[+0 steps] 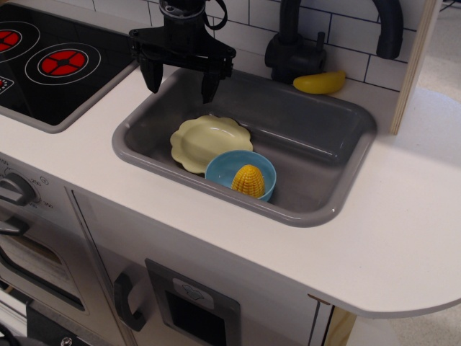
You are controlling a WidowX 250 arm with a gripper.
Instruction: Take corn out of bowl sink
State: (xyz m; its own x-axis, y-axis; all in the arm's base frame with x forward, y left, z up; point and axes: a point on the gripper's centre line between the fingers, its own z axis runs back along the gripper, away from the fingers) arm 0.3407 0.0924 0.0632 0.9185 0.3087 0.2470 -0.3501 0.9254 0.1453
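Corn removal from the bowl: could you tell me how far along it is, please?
Nothing looks done: the corn sits in the bowl inside the sink. The gripper hangs open and empty above the sink's back left corner. Left: descend, grasp, lift out.

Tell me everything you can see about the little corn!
The corn is a small, stubby toy cob, yellow-orange, cone-shaped with a rounded top and rows of bumpy kernels. It looks like shiny plastic. It sits in the blue bowl, leaning against the near side, tip pointing up. The bowl rests in the grey sink, beside a pale yellow plate. Nothing else touches the corn; the pincer hangs open above the sink's far left corner, well away.
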